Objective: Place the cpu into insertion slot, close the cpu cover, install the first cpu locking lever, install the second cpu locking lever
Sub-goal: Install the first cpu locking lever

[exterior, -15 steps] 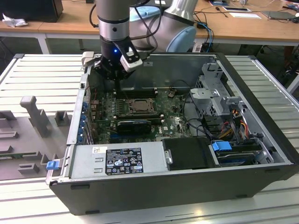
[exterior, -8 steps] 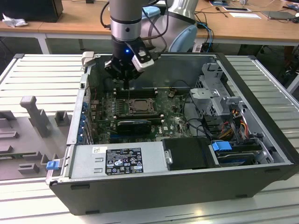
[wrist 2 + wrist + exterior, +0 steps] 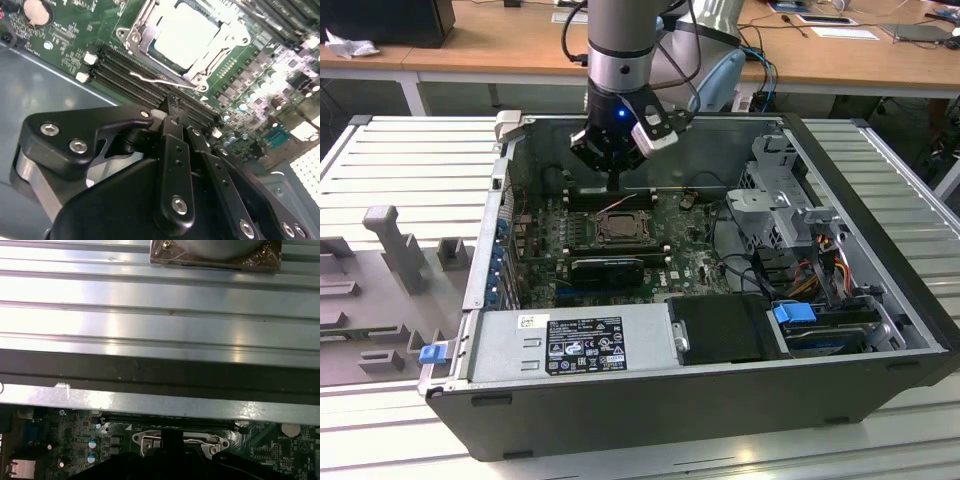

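In the exterior view I hang inside the open computer case, my gripper drawn together to one narrow tip and holding nothing. The insertion slot lies just below that tip on the green board, close but apart from it. In the second wrist view my gripper points straight at the socket across the black memory slots. The cpu sits pale and flat in the socket, and the cpu cover appears to lie down around it as a silver frame. A thin wire locking lever runs along the socket edge nearest me, its long axis crosswise to my fingers. It looks unlatched, though I cannot be sure. In the first wrist view my gripper stands dark before the middle of that socket edge.
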